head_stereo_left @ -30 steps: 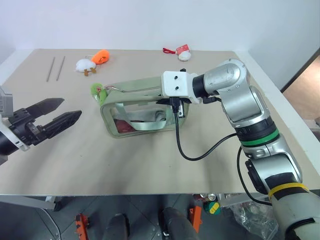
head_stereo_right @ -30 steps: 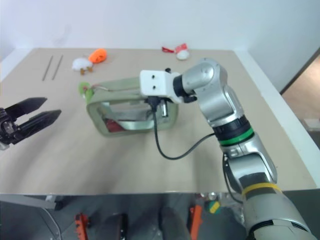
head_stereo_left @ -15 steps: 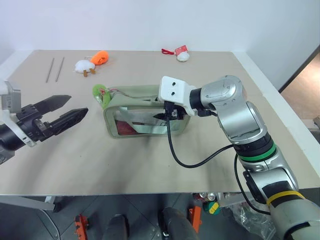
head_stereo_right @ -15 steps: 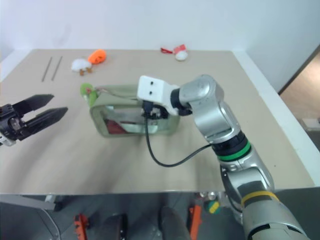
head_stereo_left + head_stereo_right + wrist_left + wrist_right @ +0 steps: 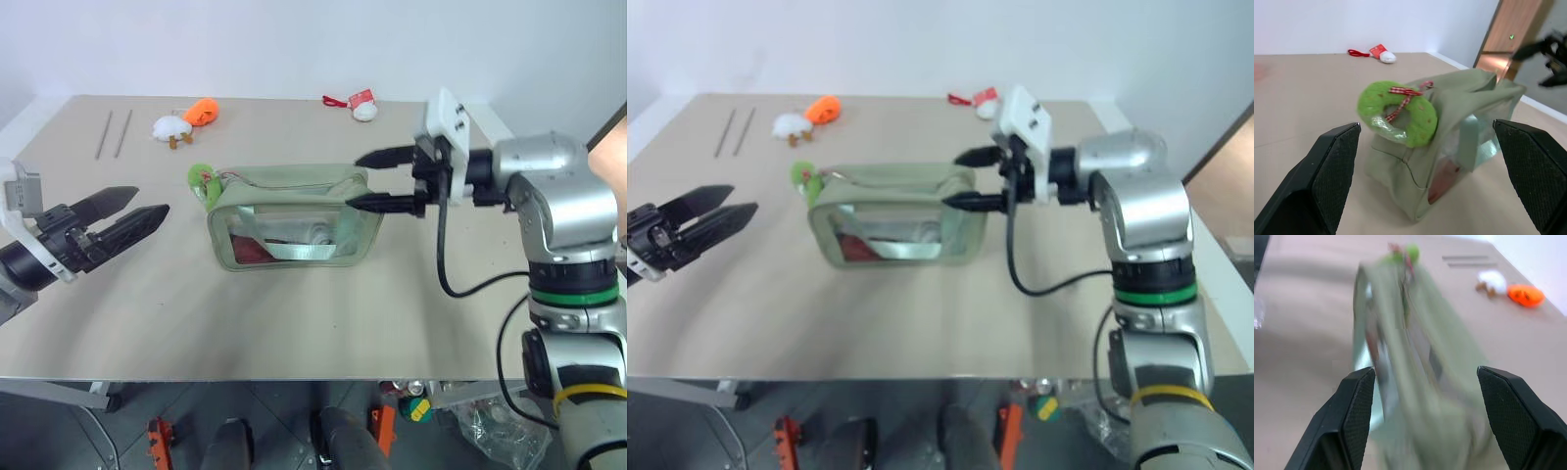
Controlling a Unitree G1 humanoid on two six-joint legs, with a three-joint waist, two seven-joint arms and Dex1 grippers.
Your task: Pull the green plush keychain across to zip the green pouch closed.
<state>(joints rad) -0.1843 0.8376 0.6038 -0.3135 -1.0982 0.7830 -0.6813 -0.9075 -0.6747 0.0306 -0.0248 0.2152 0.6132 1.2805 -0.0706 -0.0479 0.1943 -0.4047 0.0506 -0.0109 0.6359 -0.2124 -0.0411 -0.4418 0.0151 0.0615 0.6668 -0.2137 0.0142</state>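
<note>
The green pouch [image 5: 294, 217] stands upright mid-table with its clear side panel facing me. The green plush keychain [image 5: 201, 181], a small fuzzy ring with a red bow, hangs at the pouch's left end. My left gripper [image 5: 152, 201] hovers open a short way left of the keychain, pointing at it, holding nothing. In the left wrist view the keychain [image 5: 1398, 113] sits straight ahead between the fingers [image 5: 1337, 161]. My right gripper [image 5: 355, 181] is open and empty just off the pouch's right end. The right wrist view looks along the pouch [image 5: 1415, 357].
At the back left lie an orange plush toy [image 5: 200, 111], a white plush toy [image 5: 168, 127] and two thin rods [image 5: 113, 133]. A small white-and-red item [image 5: 362, 106] sits at the back centre. The table's right edge [image 5: 509, 147] passes under my right arm.
My right gripper has opened, left the pouch's top and swung away to the right end, its wrist rolled. The pouch still stands upright. The left gripper has hardly moved.
</note>
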